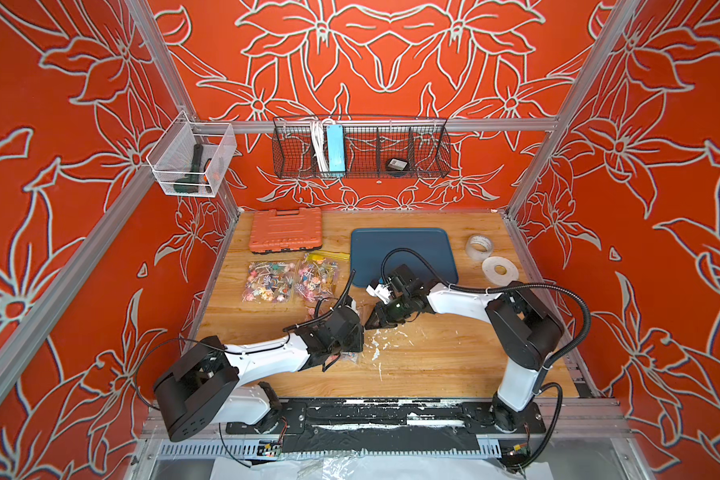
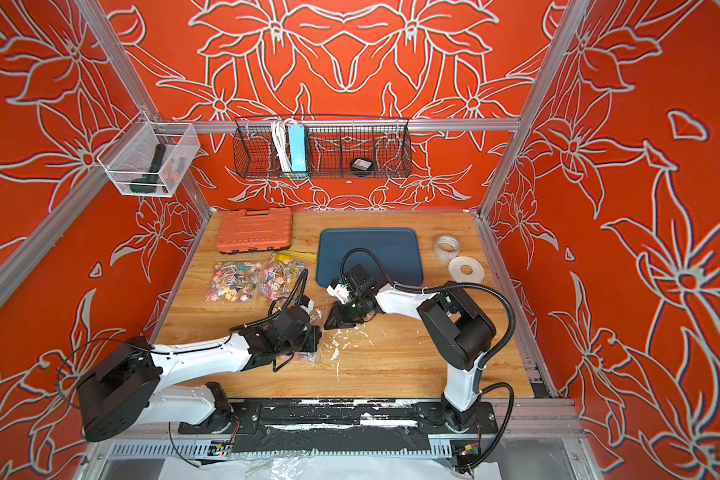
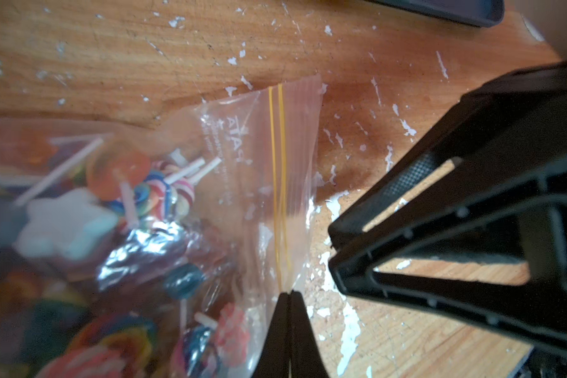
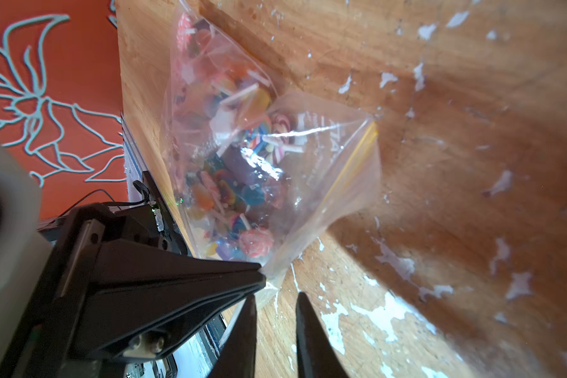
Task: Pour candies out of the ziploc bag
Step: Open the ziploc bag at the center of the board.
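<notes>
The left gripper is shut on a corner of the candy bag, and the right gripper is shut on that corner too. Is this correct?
Not quite. The left gripper is shut on a corner of the bag, but the right gripper is not: the right wrist view shows its jaws standing apart near that corner, clamping nothing.
</notes>
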Motion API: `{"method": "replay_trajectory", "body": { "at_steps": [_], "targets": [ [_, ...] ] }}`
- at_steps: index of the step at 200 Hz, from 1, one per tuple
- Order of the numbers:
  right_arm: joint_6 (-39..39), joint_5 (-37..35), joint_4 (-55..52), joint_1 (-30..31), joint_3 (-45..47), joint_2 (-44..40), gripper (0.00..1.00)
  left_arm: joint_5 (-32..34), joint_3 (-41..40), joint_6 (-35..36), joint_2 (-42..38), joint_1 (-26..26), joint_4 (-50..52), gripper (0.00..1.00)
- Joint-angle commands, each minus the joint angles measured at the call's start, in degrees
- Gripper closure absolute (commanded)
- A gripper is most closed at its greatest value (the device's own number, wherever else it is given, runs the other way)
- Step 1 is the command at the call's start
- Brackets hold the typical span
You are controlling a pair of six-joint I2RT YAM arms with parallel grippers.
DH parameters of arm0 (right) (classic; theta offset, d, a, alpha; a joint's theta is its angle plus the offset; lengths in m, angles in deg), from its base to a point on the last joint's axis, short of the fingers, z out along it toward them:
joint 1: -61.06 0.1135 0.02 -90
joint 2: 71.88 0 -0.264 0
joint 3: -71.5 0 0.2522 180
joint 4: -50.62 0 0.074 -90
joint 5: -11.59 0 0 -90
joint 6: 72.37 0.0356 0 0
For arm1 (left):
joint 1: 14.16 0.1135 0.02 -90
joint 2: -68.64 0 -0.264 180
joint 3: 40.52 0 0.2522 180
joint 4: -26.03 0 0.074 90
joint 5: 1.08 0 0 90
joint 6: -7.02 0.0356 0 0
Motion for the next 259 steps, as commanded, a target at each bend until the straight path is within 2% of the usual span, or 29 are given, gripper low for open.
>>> {"method": "replay_trajectory", "body": {
  "at_steps": [1, 94, 224, 259],
  "targets": [
    [-0.74, 1.08, -0.62, 0.43, -0.35, 1.46, 0.78, 0.68, -0.61, -0.24, -0.24, 0.36, -0.16, 1.0],
    [0.36, 1.97, -0.18, 0.83, -3.51, 4.3, 0.79, 0.31, -0.79, -0.2, -0.38, 0.38, -0.27, 1.0],
    [0.36, 1.29, 0.04, 1.47, -2.19, 5.15, 0.82, 1.58, -1.05, -0.84, -1.02, 0.38, 0.5, 1.0],
    [0.36, 1.33, 0.14, 1.73, -2.32, 5.62, 0.91, 2.59, -0.7, -1.81, -0.95, 0.56, 1.52, 1.0]
  ]
}}
